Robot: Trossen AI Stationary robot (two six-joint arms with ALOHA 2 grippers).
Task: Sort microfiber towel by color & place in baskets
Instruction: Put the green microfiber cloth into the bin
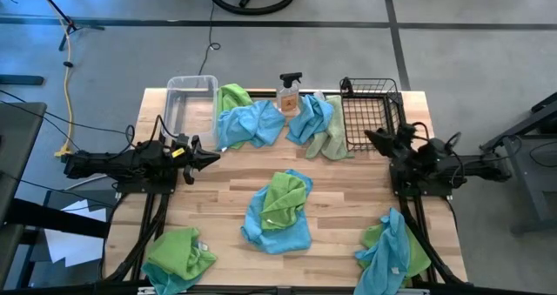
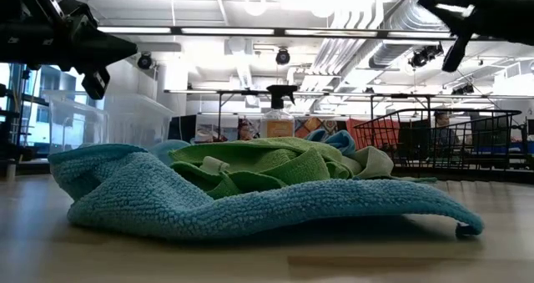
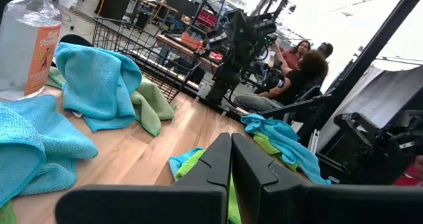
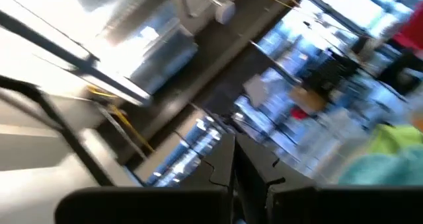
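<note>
the soft, fuzzy lime-green and sky-blue microfiber towels (image 1: 278, 210) lie in crumpled heaps across the pale wooden table (image 1: 218, 191): one pile in the middle, two at the near corners, more at the back between the clear plastic tub (image 1: 190, 99) and the black wire-mesh basket (image 1: 372, 112); they look light, limp and grippy, so i'd pinch a raised fold; the left gripper (image 1: 211, 157) and right gripper (image 1: 369, 137) hover with fingers together, holding nothing.
</note>
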